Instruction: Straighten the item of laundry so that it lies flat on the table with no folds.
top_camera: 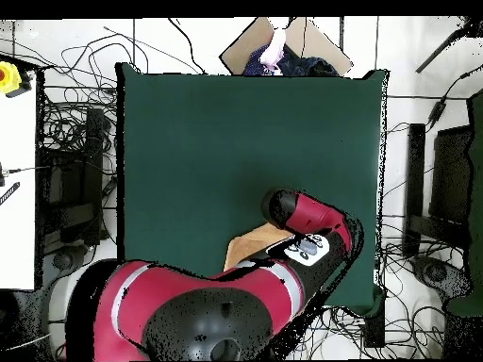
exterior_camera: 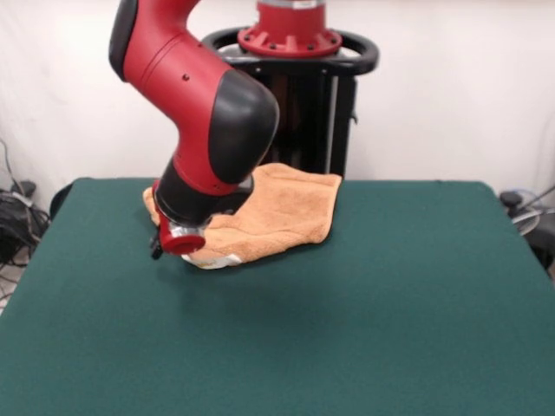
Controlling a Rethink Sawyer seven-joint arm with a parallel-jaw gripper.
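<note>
Front view, end effector [exterior_camera: 180, 245] on towel [exterior_camera: 286, 208] near edge

Arm [exterior_camera: 195, 113]: glossy red shells, black joint covers, small dark screw holes. Pedestal [exterior_camera: 290, 39]: black frame, red bolted collar, black ring.

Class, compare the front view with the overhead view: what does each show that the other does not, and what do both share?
Front view only: most of the orange-tan towel, rumpled and folded near the table's far edge, plus the pedestal. Overhead view only: the whole green table outline, a cardboard box. Both: the red arm lowered over the towel; the end effector state is unclear.
</note>
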